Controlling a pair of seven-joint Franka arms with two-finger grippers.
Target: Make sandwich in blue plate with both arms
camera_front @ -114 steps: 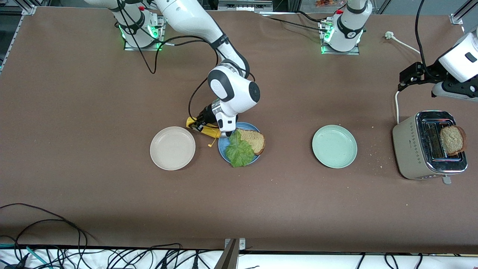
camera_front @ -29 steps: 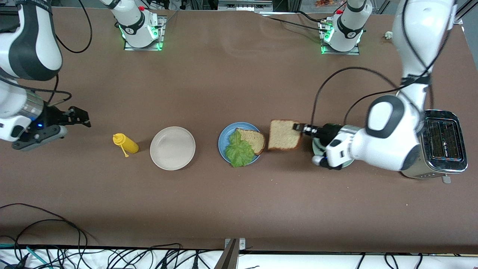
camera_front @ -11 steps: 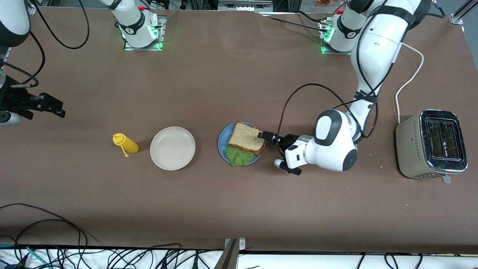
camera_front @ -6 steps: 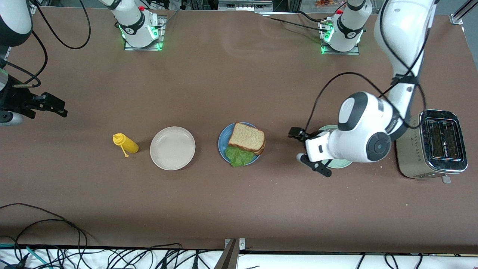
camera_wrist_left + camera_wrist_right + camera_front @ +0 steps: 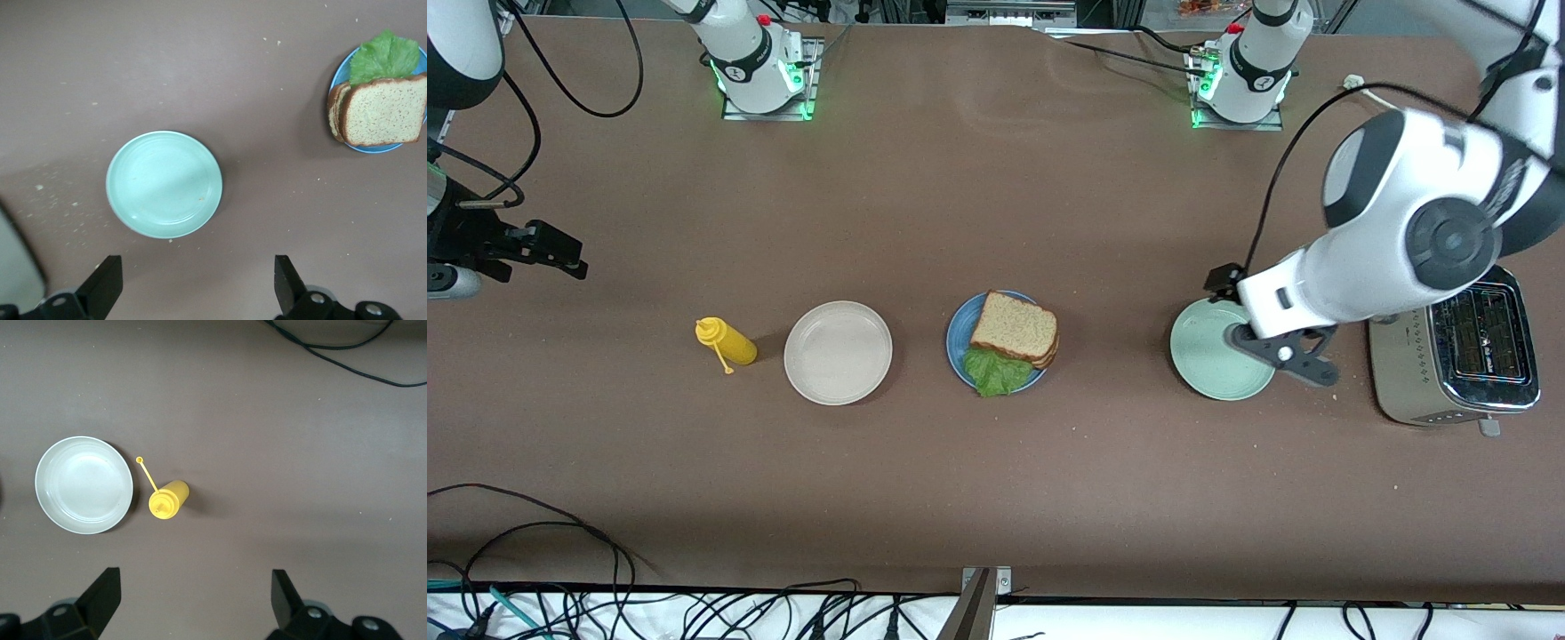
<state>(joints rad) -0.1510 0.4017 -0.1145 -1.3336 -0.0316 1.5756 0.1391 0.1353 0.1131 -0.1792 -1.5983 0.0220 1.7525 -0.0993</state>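
Observation:
The sandwich (image 5: 1014, 325) lies on the blue plate (image 5: 956, 342) mid-table: two brown bread slices stacked, with the green lettuce leaf (image 5: 991, 372) sticking out between them on the side nearer the front camera. It also shows in the left wrist view (image 5: 383, 110), with the lettuce (image 5: 383, 57) and the plate rim (image 5: 373, 148). My left gripper (image 5: 1221, 283) is open and empty, raised over the mint-green plate's edge; its fingers (image 5: 107, 287) stand wide apart. My right gripper (image 5: 556, 253) is open and empty (image 5: 193, 607), waiting over bare table at the right arm's end.
A cream-white plate (image 5: 838, 352) and a yellow squeeze bottle (image 5: 727, 342) stand toward the right arm's end. A mint-green plate (image 5: 1214, 360) and a toaster (image 5: 1458, 356) stand toward the left arm's end. Crumbs lie around the mint plate (image 5: 164, 184).
My left gripper laid the second bread slice on the lettuce, let go, and drew back upward toward the toaster end. The right arm has barely moved in the last second.

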